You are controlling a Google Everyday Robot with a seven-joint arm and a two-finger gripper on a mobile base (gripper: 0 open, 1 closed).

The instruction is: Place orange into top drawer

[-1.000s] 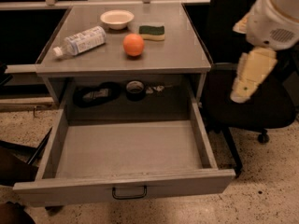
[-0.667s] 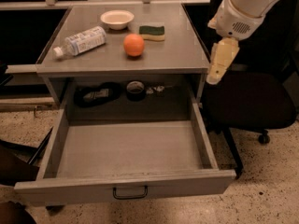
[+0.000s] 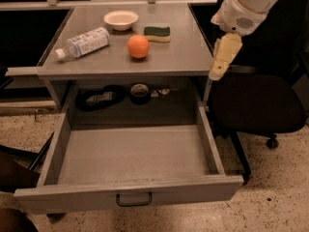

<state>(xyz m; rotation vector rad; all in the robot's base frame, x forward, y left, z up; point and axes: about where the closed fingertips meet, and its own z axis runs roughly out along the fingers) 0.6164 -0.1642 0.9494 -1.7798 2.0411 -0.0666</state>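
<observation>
Orange (image 3: 138,46) sits on the grey table top (image 3: 188,47), near the middle and not far from the front edge, touching nothing. A plastic bottle (image 3: 84,42) lies on its side to the left of it. A green and yellow sponge (image 3: 157,33) lies just behind it to the right, and a white bowl (image 3: 120,19) stands further back. Below, the top drawer (image 3: 193,190) is pulled wide open. Between table top and drawer, a dark recess holds 1 tape roll (image 3: 140,92). The gripper (image 3: 219,64) hangs pointing down, just off the table's right edge and well apart from the orange; whether it is open or closed I cannot tell. Nothing shows in its grasp. A black chair (image 3: 256,105) stands behind it.
</observation>
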